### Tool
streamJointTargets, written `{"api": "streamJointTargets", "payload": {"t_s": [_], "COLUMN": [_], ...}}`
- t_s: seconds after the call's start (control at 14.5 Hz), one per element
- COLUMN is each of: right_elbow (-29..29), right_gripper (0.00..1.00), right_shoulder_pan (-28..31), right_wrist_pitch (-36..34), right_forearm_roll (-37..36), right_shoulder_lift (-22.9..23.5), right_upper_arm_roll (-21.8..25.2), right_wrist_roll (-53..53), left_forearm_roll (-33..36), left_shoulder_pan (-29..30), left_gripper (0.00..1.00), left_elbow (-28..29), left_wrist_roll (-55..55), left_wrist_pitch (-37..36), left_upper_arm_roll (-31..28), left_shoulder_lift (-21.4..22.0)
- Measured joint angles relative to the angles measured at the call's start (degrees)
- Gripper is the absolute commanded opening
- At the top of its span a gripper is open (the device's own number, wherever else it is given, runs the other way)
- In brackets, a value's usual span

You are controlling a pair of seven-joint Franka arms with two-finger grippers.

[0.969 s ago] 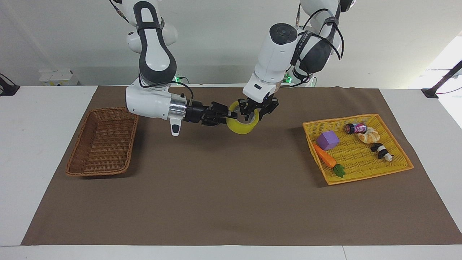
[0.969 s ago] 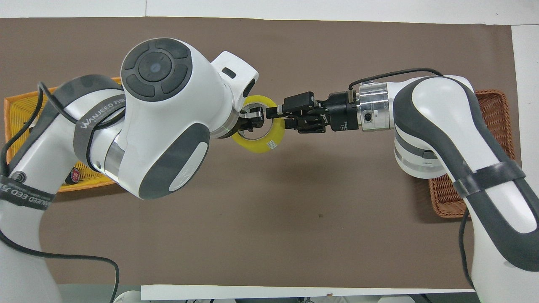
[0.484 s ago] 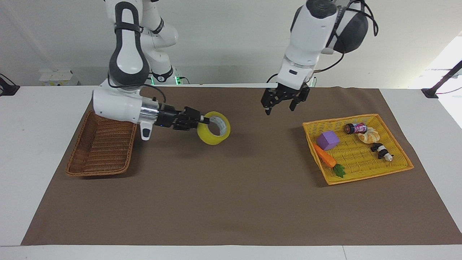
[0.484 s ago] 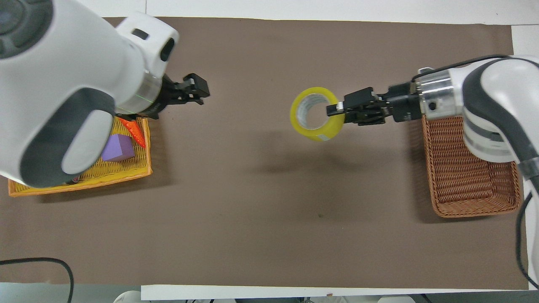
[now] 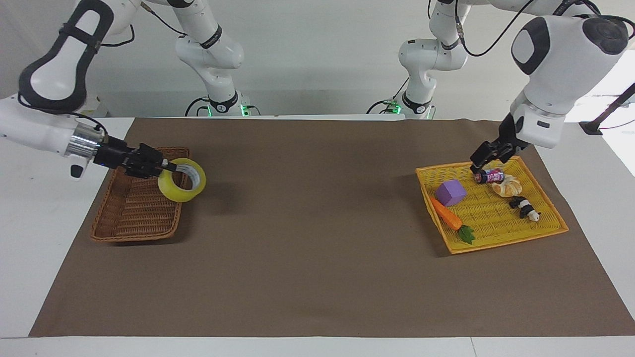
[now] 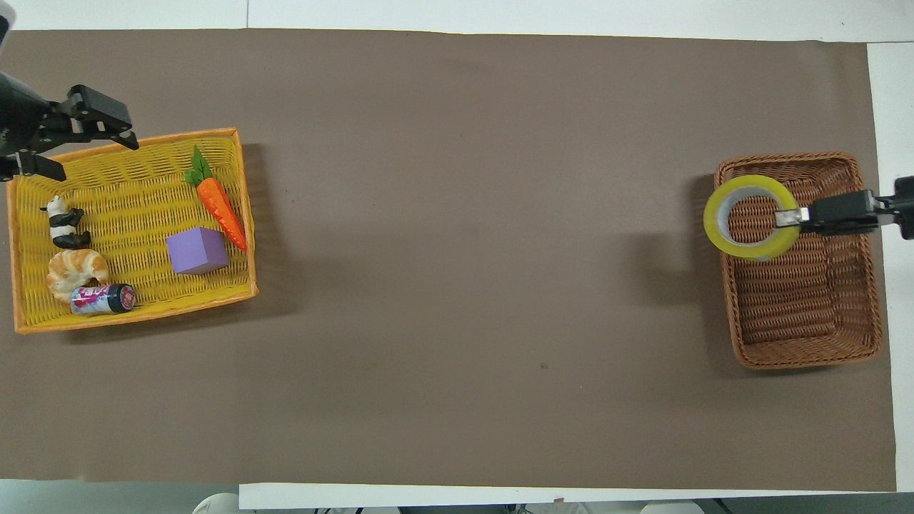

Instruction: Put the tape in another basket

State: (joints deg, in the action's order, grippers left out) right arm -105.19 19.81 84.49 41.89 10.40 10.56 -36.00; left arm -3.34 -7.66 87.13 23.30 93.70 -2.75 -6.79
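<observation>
With our right hand (image 5: pixel 166 170) gripping the tape (image 5: pixel 182 180) over the basket (image 5: pixel 135 218) rim, and our left hand (image 6: pixel 78 139), fingers apart, moving over the yellow basket (image 5: pixel 506 237), early release risks the tape rolling onto the desk (image 5: pixel 317 258).

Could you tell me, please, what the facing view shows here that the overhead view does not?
Only the facing view shows most of the arms, their bases, and the wall; it also shows the translucent yellow roll of tape hanging clear above the brown woven wicker basket.

Only the overhead view looks through the roll's core, placing it over the basket's inner edge.

Both show the right gripper shut on the roll's wall, the left gripper open over the bright yellow woven tray, and its orange toy carrot and purple cube.
</observation>
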Motion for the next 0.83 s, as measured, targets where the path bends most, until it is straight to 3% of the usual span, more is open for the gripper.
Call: {"api": "streamJointTargets", "payload": {"t_s": [0.35, 0.83], "right_elbow": [0.03, -0.02], "right_gripper": [0.00, 0.00], "right_shoulder_pan": [7.85, 8.05], "right_wrist_pitch": [-2.25, 0.19], "right_forearm_roll": [-4.62, -4.77], "right_shoulder_lift": [4.50, 10.61], "right_upper_arm_roll": [-0.03, -0.47], "right_wrist_roll": [-13.40, -21.83], "left_forearm_roll": [0.07, 0.08], "left_shoulder_pan": [3.11, 6.39], "left_gripper": [0.99, 0.99], "left_elbow": [0.40, 0.52], "left_wrist_roll": [0.04, 0.04], "left_wrist_pitch": [-0.08, -0.09], "left_upper_arm_roll": [-0.21, -0.26], "left_shoulder_lift": [0.01, 0.03]}}
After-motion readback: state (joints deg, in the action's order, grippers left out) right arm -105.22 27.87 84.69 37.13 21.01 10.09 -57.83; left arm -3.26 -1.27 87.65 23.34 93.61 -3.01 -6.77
